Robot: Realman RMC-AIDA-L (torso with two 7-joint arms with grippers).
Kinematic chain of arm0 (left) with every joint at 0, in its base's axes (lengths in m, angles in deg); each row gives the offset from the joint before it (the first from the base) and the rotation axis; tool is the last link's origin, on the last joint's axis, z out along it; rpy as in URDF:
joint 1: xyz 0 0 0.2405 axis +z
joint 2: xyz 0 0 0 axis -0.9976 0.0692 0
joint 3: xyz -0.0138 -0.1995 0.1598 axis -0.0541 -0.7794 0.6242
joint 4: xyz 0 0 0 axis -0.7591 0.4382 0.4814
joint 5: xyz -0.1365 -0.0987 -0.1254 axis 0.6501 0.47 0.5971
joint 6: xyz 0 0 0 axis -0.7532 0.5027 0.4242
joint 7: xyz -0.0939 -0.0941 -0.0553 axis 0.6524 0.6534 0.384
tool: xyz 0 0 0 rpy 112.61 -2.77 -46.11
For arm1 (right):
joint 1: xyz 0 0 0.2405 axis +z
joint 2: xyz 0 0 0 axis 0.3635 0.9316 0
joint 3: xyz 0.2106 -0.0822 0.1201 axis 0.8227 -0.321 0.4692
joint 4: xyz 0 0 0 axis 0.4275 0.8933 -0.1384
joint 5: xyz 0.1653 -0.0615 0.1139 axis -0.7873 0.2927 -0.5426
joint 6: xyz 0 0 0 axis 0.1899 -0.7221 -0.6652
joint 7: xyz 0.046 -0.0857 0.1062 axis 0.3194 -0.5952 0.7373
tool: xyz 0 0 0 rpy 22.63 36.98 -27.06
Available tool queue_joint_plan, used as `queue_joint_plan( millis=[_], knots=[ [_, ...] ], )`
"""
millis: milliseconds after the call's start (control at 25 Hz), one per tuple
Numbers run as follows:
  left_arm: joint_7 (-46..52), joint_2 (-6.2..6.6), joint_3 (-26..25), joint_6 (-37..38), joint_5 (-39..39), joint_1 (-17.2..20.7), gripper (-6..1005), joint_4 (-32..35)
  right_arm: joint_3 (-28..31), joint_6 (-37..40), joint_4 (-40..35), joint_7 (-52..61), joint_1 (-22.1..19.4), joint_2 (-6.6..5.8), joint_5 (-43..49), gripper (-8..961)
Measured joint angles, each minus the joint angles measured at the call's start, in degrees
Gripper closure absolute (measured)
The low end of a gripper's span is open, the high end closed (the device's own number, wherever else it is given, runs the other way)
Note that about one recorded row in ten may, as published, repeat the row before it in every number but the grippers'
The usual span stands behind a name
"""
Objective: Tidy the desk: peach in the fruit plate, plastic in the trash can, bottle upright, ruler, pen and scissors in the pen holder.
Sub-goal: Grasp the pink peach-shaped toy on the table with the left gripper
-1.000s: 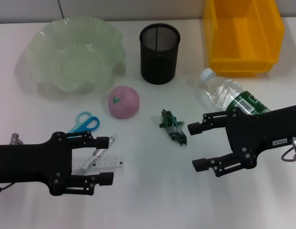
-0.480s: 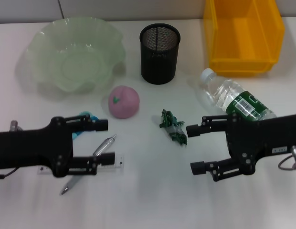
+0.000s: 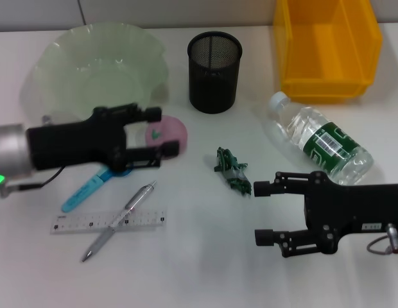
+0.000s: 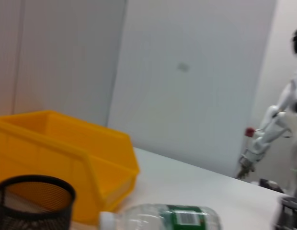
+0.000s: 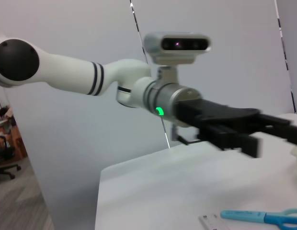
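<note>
The pink peach lies in front of the pale green fruit plate. My left gripper is open with its fingers above the peach, which it partly hides. Blue scissors, a clear ruler and a silver pen lying across it rest near the front left. The green plastic wrapper sits mid-table. The bottle lies on its side at the right. My right gripper hangs open in front of the bottle, holding nothing.
The black mesh pen holder stands at the back centre and the yellow bin at the back right. In the left wrist view the bin, holder and bottle appear. The right wrist view shows my left arm and the scissors.
My left gripper has moved away from the ruler and pen, back and to the right, up to the peach. My right gripper has slid a little toward the table's front edge.
</note>
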Motion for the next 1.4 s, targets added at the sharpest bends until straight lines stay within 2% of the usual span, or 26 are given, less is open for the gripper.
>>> queue_joint_plan(
  millis=[200,320,400,480,560,760,1400],
  knots=[
    [-0.1,-0.06,0.7,-10.0,-0.1,-4.9,202,-5.2,0.0,-0.1,1.0,-0.8,-1.6,0.04,-1.0,152],
    [-0.1,-0.15,2.8,-14.2,-0.1,-6.1,202,-5.9,0.0,0.3,1.2,-0.9,-2.4,-0.05,-2.1,152],
    [-0.1,-0.15,2.8,-14.2,-0.1,-6.1,202,-5.9,0.0,0.4,1.2,-0.9,-2.7,-0.06,-2.3,152],
    [0.0,-0.33,12.0,-22.3,0.1,-7.1,202,-5.9,0.0,0.4,1.3,-0.9,-2.8,-0.01,-2.3,152],
    [0.3,-0.49,14.6,-25.2,0.3,-7.2,202,-5.9,-0.1,0.4,1.3,-0.9,-2.8,0.08,-2.3,152],
    [0.7,-0.58,16.7,-28.4,1.4,-7.3,202,-6.5,0.0,0.5,1.6,-0.9,-2.3,0.10,-2.3,152],
    [-0.1,-0.52,17.6,-31.3,3.4,-6.2,201,-6.5,0.0,0.1,2.0,-0.7,-1.2,0.14,-2.3,151]
  ],
)
